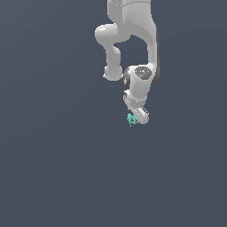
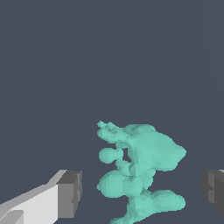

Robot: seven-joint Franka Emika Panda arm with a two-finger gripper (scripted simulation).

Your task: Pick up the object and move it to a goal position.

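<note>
**A:** Where is the object (image 1: 131, 119)?

**B:** Right at the tip of the gripper (image 1: 136, 117), on the exterior view's left of it, teal against the dark surface (image 1: 53, 177). In the wrist view the object (image 2: 142, 170) sits between the two dark finger pads (image 2: 70, 193), with a clear gap on each side.

**A:** So the jaws are spread?

**B:** Yes, parted wide and touching nothing. One pad shows at each side of the wrist view, well apart from the teal lumps.

**A:** Which way does the piece run?

**B:** It's knobbly and curled. In the wrist view its long axis runs roughly crosswise to the line between the pads, with a broad lobe bulging toward one pad and small spikes toward the other. I cannot tell whether it rests on the surface.

**A:** Room around it?

**B:** Plain dark surface on every side, no edge in view.

**A:** And the arm (image 1: 133, 26)?

**B:** It comes in from the top of the exterior view, folded at the elbow, wrist pointing down over the object.
</note>
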